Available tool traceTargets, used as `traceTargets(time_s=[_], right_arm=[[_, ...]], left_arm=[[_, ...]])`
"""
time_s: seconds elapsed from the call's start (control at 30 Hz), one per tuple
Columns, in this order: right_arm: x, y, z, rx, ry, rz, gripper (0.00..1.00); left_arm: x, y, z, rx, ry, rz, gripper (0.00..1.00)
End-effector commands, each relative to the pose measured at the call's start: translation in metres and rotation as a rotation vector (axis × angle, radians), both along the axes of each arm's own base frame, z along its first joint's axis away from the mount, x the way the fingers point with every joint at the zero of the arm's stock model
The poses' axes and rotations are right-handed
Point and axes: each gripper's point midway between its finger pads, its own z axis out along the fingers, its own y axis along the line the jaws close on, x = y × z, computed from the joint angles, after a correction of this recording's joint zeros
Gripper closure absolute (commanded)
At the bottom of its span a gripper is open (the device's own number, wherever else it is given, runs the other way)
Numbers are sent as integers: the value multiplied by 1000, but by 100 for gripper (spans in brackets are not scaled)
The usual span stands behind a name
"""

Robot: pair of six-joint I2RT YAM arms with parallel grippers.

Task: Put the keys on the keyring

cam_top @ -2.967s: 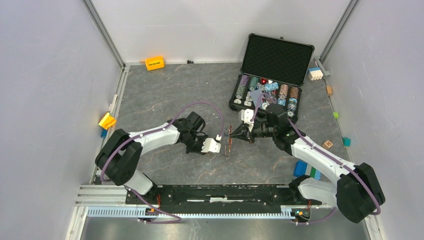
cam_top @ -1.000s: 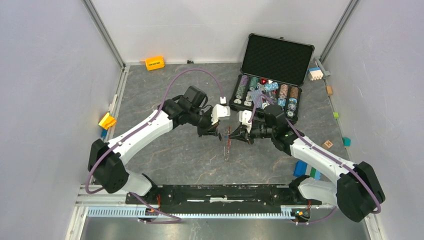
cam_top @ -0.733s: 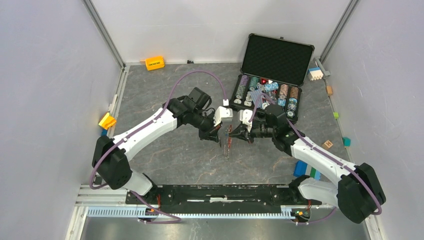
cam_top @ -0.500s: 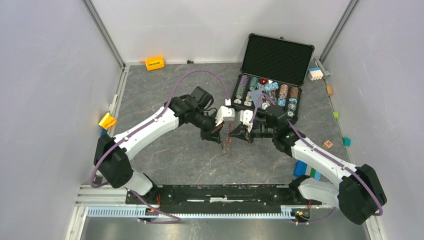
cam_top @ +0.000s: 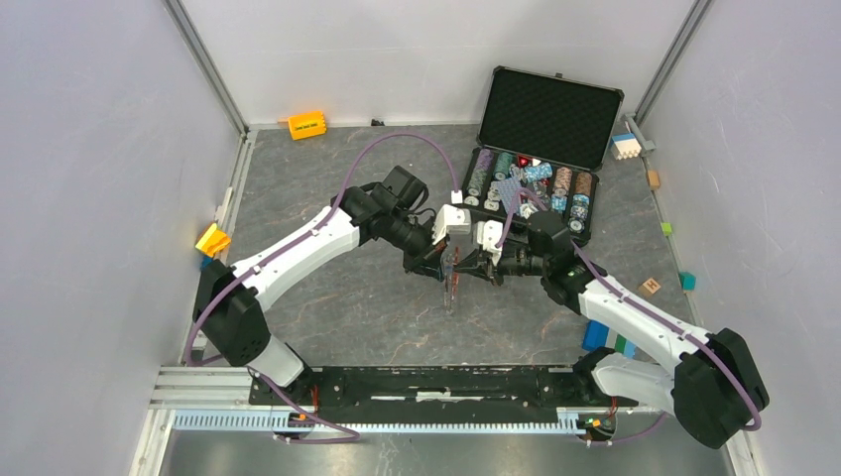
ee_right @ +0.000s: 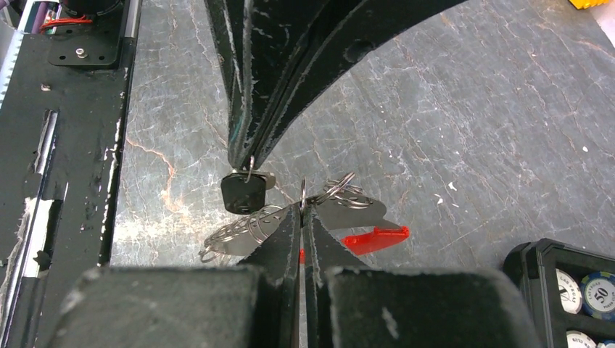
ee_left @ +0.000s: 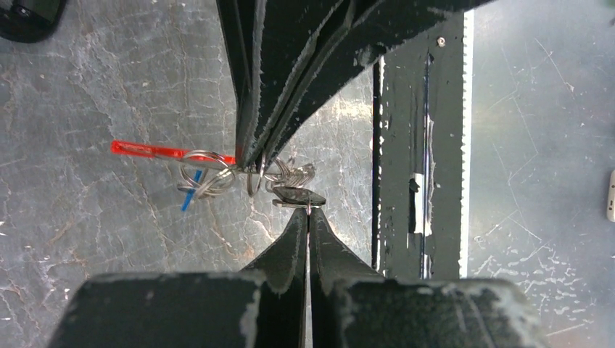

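Observation:
My right gripper [cam_top: 466, 266] [ee_right: 302, 208] is shut on the thin silver keyring [ee_right: 302, 190] and holds it above the floor. The red fob [ee_right: 375, 239] [ee_left: 154, 151] and silver keys [ee_right: 233, 238], one with a blue tag [ee_left: 189, 199], hang from the ring. The bundle dangles in the top view [cam_top: 452, 288]. My left gripper [cam_top: 443, 260] [ee_left: 310, 211] is shut on a black-headed key [ee_left: 297, 196] [ee_right: 243, 193], tip to tip with the right gripper. That key sits close beside the ring; I cannot tell whether it is threaded on.
An open black case [cam_top: 543, 111] of poker chips stands just behind the right arm. An orange block [cam_top: 306, 125] lies at the back wall, a yellow one [cam_top: 212, 240] at the left edge, blue and green blocks [cam_top: 607, 339] near right. The black base rail [cam_top: 436, 387] runs along the front.
My left arm has swung up and to the right, bringing its shut gripper from the left of the hanging bundle up to the right gripper's tips. The right gripper has stayed almost still.

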Motion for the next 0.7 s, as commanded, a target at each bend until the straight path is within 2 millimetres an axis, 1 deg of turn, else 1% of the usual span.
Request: traceTargets(time_s=[0.0, 0.43, 0.67], right_arm=[[-2, 5, 17, 47, -64, 29, 100], [-1, 5, 17, 43, -77, 17, 100], [-2, 5, 18, 45, -80, 19, 100]], left_arm=[[7, -14, 17, -53, -16, 1, 98], [24, -19, 21, -36, -13, 115, 98], [29, -19, 18, -18, -10, 143, 98]])
